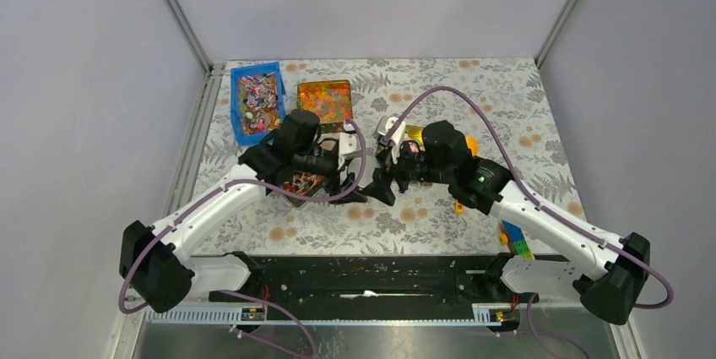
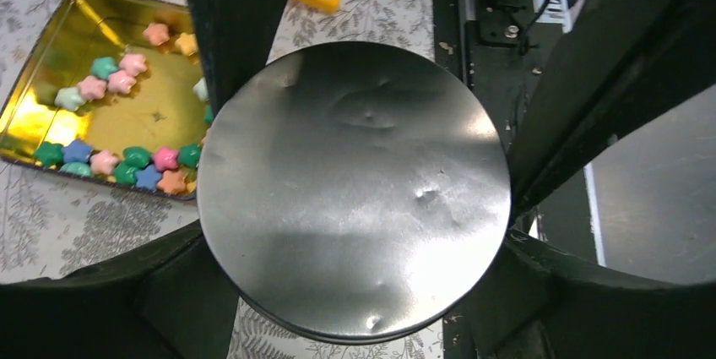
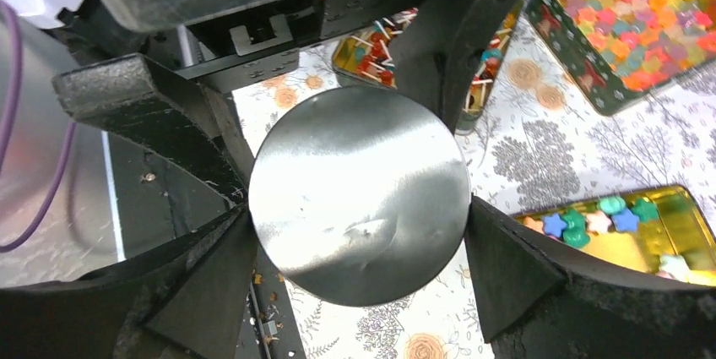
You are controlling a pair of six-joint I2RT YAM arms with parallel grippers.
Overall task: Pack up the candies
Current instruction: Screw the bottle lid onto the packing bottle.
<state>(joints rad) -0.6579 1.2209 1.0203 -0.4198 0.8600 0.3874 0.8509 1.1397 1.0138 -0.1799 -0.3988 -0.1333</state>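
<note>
A round silver tin [image 2: 355, 190] hangs above the table between both arms, one flat face toward each wrist camera. My left gripper [image 2: 355, 236] is shut on its round side, and my right gripper [image 3: 359, 224] is shut on the same tin [image 3: 359, 194] from the opposite end. In the top view the two grippers [image 1: 350, 182] [image 1: 387, 186] meet at the table's middle. The candies [image 2: 165, 157], pastel stars, lie in an open gold tin [image 2: 152, 114] beside the held tin. They also show [image 3: 553, 224] in the right wrist view.
A blue bin [image 1: 257, 101] of mixed sweets and a square tin [image 1: 325, 99] of orange and red pieces stand at the back left. A tin of red lollipops [image 1: 304, 183] sits under the left arm. Yellow and coloured blocks [image 1: 515, 239] lie near the right arm.
</note>
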